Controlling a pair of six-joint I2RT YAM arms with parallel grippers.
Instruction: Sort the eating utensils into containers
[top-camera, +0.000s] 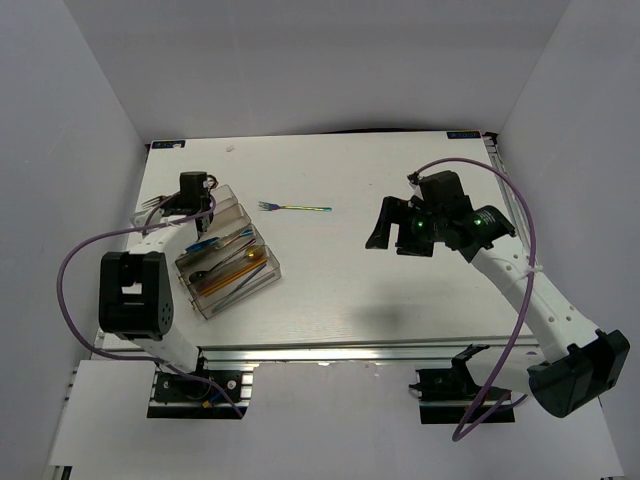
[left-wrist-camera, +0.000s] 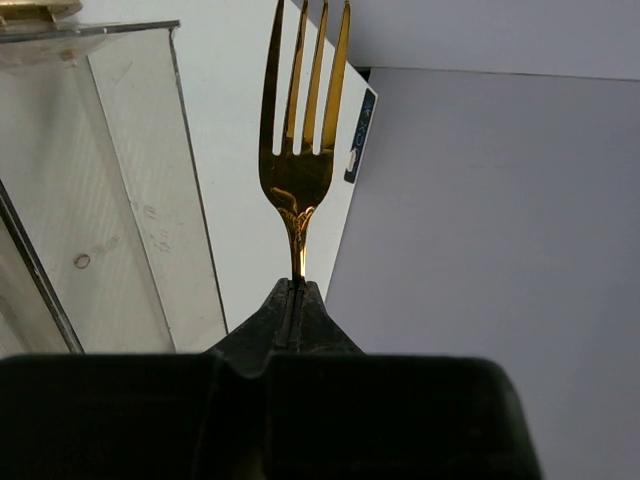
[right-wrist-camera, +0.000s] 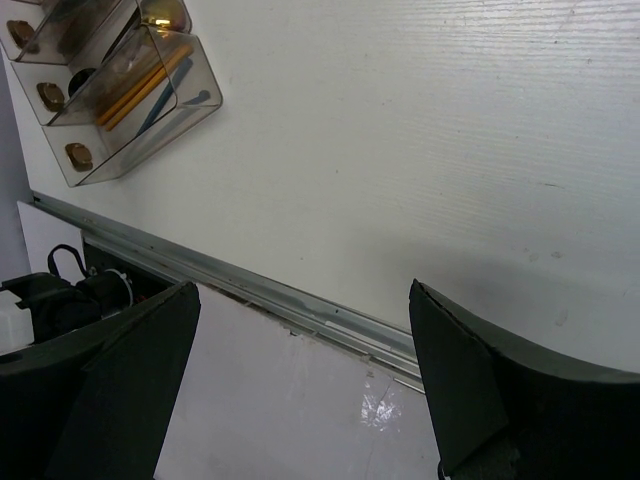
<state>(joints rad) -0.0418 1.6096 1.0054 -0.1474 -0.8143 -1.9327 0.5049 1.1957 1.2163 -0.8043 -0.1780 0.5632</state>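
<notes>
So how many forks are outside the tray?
2: gold fork in the left fingers beside the tray; iridescent fork lying on the table, farther right. The left arm may hide more.

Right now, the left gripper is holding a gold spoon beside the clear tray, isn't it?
Not a spoon: the left gripper is shut on a gold fork, and the left wrist view shows its tines. It is beside the clear organiser tray, as you said.
</notes>
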